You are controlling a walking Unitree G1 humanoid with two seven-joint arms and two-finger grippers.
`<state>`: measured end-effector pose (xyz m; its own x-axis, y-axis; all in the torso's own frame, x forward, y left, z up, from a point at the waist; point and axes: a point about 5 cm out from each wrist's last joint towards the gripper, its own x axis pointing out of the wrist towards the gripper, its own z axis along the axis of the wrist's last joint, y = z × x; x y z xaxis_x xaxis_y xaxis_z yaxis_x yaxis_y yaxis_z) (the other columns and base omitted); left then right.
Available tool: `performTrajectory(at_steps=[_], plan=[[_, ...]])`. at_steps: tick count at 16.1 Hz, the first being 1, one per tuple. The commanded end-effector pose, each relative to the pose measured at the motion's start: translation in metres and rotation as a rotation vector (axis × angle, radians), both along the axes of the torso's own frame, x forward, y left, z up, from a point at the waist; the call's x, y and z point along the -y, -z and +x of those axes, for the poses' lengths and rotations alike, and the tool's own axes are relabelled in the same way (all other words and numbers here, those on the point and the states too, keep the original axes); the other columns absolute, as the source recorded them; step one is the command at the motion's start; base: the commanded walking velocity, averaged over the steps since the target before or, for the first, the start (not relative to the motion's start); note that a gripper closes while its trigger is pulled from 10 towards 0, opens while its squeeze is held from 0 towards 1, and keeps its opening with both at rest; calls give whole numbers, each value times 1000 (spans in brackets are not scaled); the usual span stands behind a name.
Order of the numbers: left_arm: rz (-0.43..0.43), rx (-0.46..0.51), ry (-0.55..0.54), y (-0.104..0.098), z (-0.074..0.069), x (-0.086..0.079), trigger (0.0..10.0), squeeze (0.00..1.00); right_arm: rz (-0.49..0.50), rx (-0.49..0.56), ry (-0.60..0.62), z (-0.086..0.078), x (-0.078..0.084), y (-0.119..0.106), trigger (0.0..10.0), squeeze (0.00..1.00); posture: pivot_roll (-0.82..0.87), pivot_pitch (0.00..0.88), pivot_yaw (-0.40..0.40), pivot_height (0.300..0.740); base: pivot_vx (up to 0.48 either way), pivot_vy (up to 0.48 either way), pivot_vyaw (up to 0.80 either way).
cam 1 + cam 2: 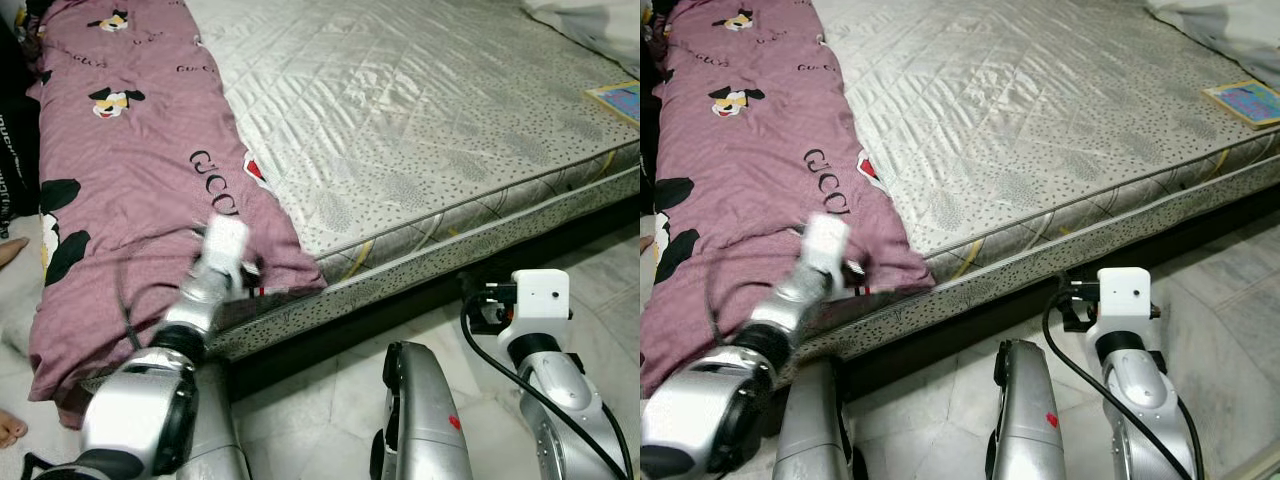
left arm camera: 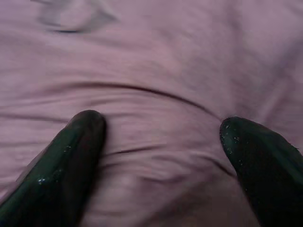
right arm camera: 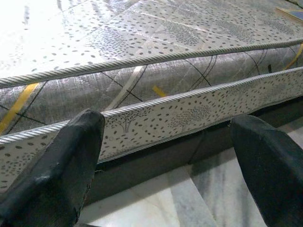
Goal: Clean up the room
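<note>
While the left gripper [image 2: 158, 142] sits spread wide on the purple blanket [image 1: 130, 200] at the mattress [image 1: 420, 130] left front edge | step: grab blanket | next: pinch cloth | right gripper [image 3: 165, 156] spread, low by mattress side.

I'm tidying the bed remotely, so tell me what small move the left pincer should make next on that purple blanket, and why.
Probably close the left pincer on the purple blanket. Its fingers stand open, pressed against a fold of the fabric near the mattress edge, with nothing gripped yet.
</note>
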<state>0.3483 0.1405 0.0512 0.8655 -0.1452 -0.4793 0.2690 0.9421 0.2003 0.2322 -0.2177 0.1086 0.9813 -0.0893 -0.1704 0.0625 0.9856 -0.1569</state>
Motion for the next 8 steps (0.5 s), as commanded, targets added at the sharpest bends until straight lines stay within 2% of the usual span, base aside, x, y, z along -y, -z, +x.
performTrajectory(at_steps=[1, 3, 4, 7, 8], plan=[[4, -81, 76, 11, -7, 11, 10000, 0, -6, 19, -1, 0, 0, -7, 10000, 0, -196, 48, 13, 501, 0, 0, 0], [20, -103, 189, 18, -14, 32, 10000, 0, -8, 21, 2, 1, 0, -7, 10000, 0, -194, 47, 14, 501, 0, 0, 0], [15, -132, 309, 26, -26, 58, 10000, 0, -8, 21, 3, 2, -1, -6, 10000, 0, -192, 42, 14, 501, 0, 0, 0], [38, -102, 374, 28, -32, 75, 10000, 0, -5, 31, 2, 5, -3, -7, 10000, 0, -186, 33, 14, 501, 0, 0, 0], [1, -62, 389, 24, -31, 85, 10000, 0, -2, 38, 0, 9, -4, -7, 10000, 0, -176, 25, 14, 501, 0, 0, 0]])
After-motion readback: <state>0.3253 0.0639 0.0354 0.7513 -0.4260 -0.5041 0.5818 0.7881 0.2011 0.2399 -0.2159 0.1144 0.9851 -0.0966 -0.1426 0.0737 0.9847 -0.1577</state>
